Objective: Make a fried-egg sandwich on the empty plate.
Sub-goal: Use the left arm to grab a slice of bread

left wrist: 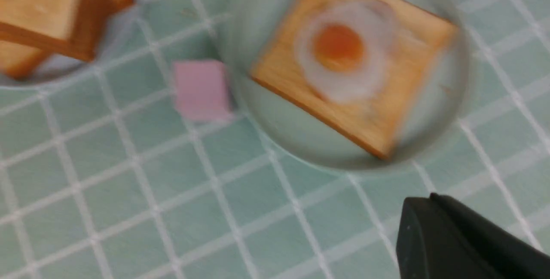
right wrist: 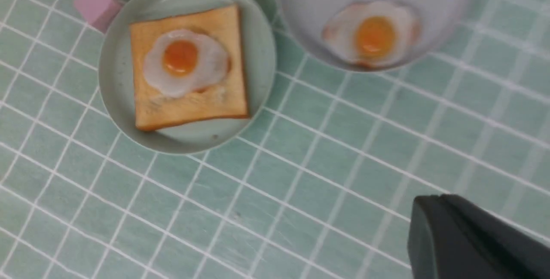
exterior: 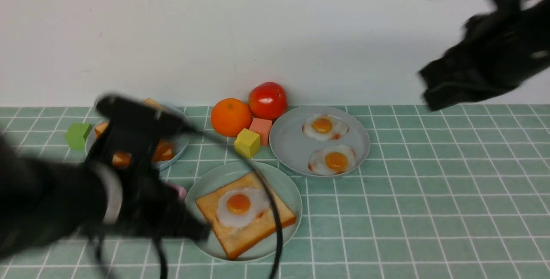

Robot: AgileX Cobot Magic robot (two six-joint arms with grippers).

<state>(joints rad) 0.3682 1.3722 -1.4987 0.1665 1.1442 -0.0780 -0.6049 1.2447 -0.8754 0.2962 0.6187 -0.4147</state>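
On the plate [exterior: 291, 199], front centre of the tabletop [exterior: 429, 210]: the sandwich [exterior: 258, 227] is half made, I judge; one toast [right wrist: 189, 102] lies cornerwise with an egg [exterior: 238, 205] on its middle, and no top toast.
Spare toast [left wrist: 43, 8]: piled on a small plate [exterior: 180, 143] behind left, partly hidden by the left arm [exterior: 51, 210].
Left jaws: low, near the plate's left side; only one dark finger [left wrist: 455, 240] shows, so I cannot tell if the left jaws are parted or closed.
Right jaws: high at the right, well apart from all; too blurred to tell if the right jaws are parted or closed.
Step in hand: probably to fetch a spare toast and cover the egg.
How to do well: grasp the upper toast by one edge, keep it level, turn it to match the corners, lower softly so that the egg does not slide, then release.
Care: pink cube [left wrist: 200, 90] is just beside the plate; a cable [exterior: 270, 201] crosses before it.
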